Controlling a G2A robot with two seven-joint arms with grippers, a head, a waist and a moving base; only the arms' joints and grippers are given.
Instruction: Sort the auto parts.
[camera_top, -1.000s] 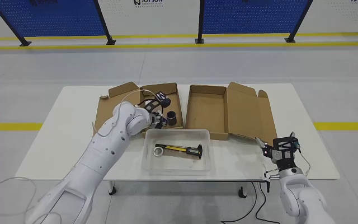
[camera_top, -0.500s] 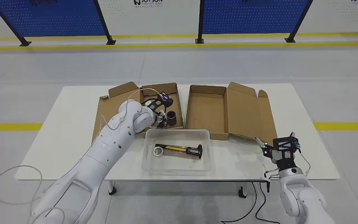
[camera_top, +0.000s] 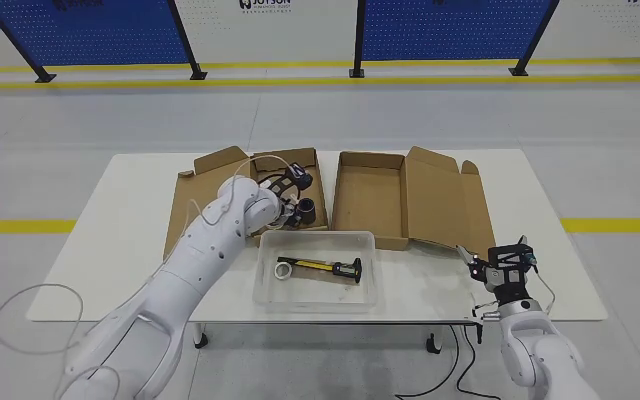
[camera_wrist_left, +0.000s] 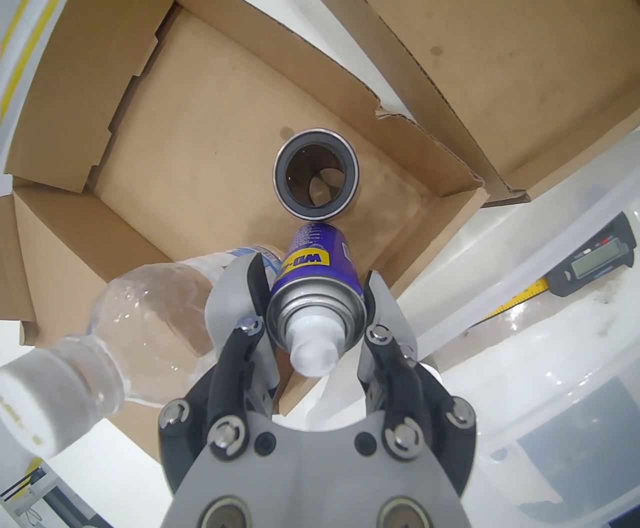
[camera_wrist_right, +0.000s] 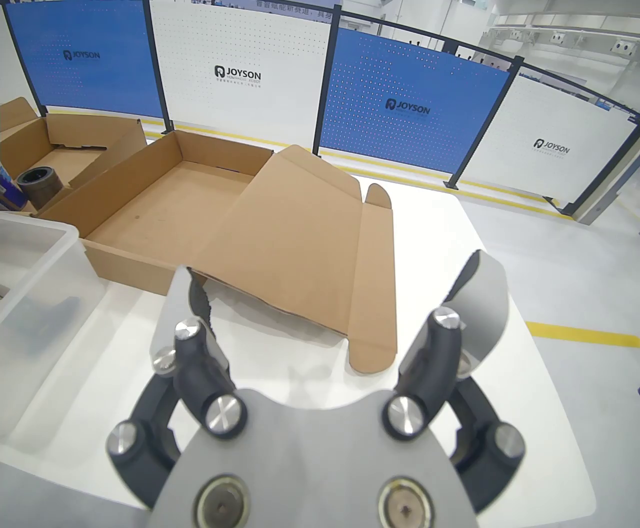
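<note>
I am placing the can (camera_wrist_left: 316, 257), grasped by the left end effector (camera_wrist_left: 315, 290), into the left box (camera_wrist_left: 200, 140). The next move probably calls for lowering beside the sleeve (camera_wrist_left: 352, 172), then releasing. Right end effector (camera_wrist_right: 330, 292): released.

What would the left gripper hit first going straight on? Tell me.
The left gripper holds a can aimed at the box floor just short of the ring; likely floor first, depth unclear.
</note>
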